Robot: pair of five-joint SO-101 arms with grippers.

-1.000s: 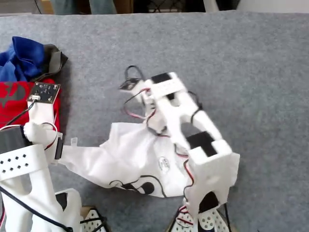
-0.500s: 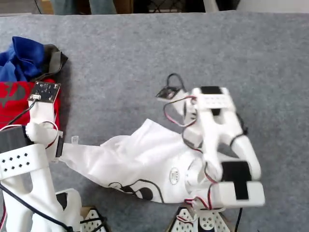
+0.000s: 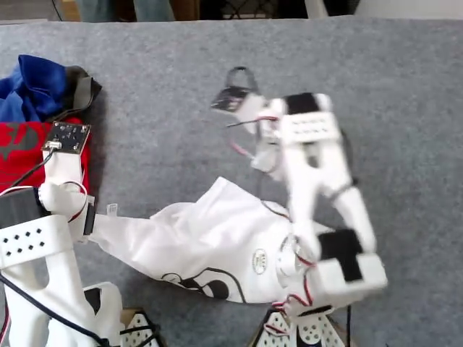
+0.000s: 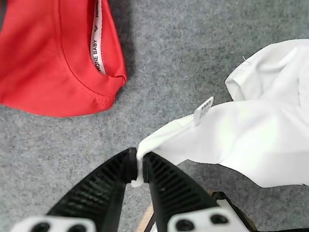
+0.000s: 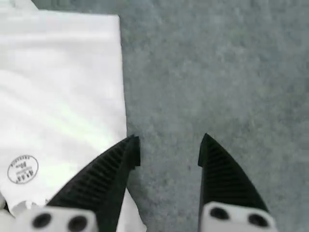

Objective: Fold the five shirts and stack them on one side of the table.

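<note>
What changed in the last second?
The right arm swung right, spreading the white shirt that way, then moved toward the far edge; the right gripper is open beside it. The left gripper stays shut on its corner; the red shirt and blue shirt are unmoved.

A grey felt-like cover (image 3: 145, 79) spreads over the whole surface. Beyond its far edge stands a piece of brown wood (image 3: 184, 9) (what kind, I cannot tell), and something white (image 3: 412, 6) near the corner.
</note>
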